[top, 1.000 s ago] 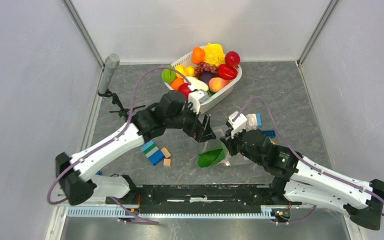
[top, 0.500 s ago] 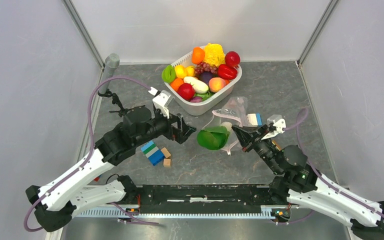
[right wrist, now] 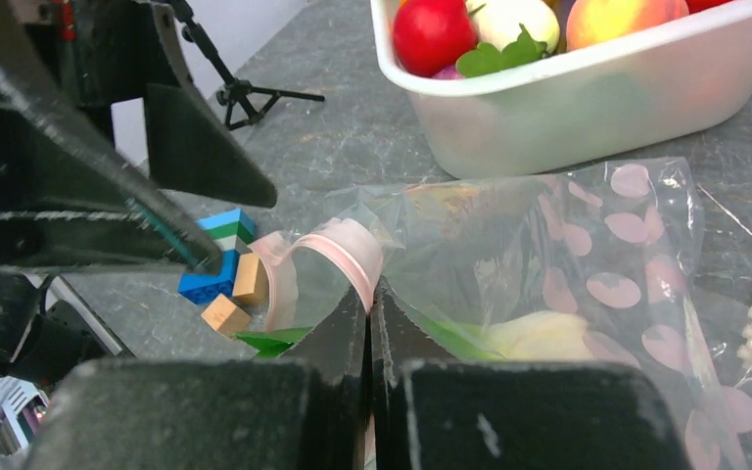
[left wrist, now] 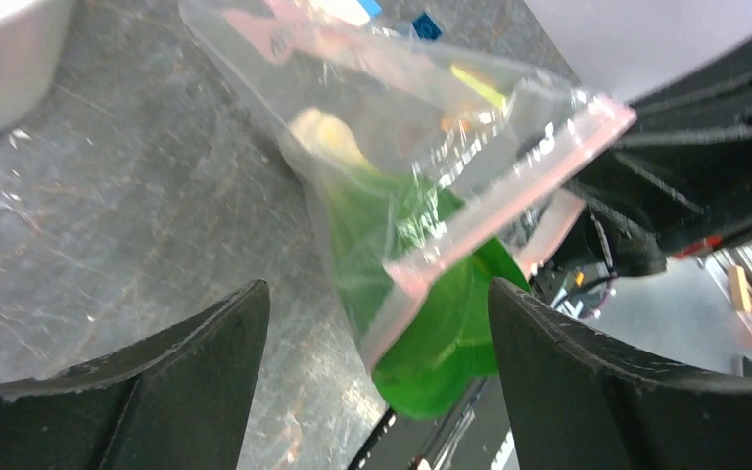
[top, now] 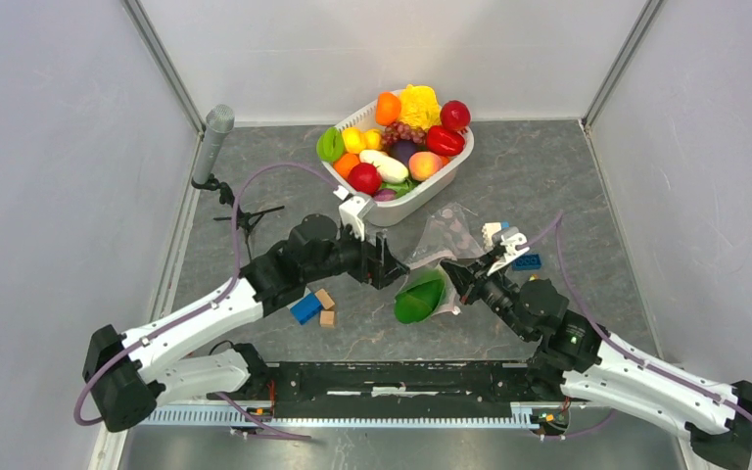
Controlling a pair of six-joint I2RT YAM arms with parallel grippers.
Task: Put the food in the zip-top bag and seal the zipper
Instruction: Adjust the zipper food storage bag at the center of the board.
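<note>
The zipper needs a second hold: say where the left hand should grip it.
Take the zipper at its free end, straight ahead of the open left hand: the right hand pinches the far end, holding the strip lifted above the green leaf.

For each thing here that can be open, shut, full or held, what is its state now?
zip-top bag: mouth open, held at its edge
zipper: unsealed
green leafy food: partly in the bag, sticking out of its mouth
basket: full of toy food
left hand: open, holding nothing
right hand: shut on the zip-top bag's edge
</note>
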